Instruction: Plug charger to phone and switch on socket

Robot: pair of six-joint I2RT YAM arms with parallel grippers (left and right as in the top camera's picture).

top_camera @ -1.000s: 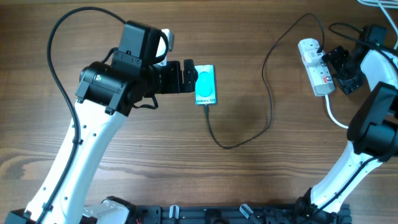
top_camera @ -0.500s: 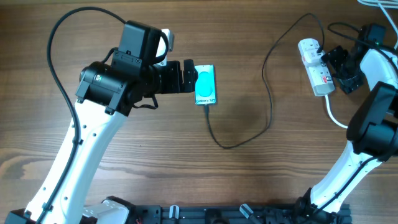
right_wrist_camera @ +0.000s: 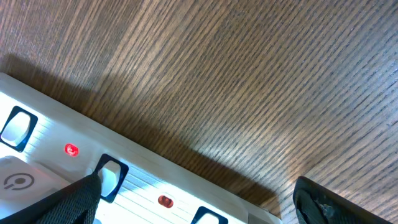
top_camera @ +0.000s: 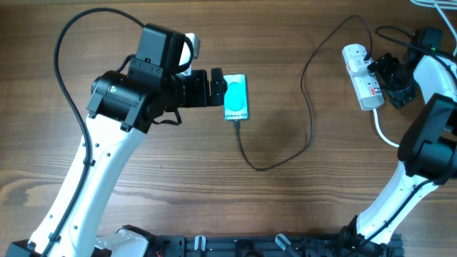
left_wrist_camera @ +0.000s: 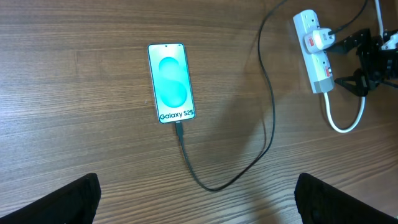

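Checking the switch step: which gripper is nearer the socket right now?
Right. The right gripper sits open just beside the socket's long edge. The left gripper is far across the table, open next to the phone.

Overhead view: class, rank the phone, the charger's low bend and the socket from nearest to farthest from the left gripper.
1. phone, right beside the left gripper.
2. charger, at its low bend, centre, below the phone.
3. socket, at the far right.
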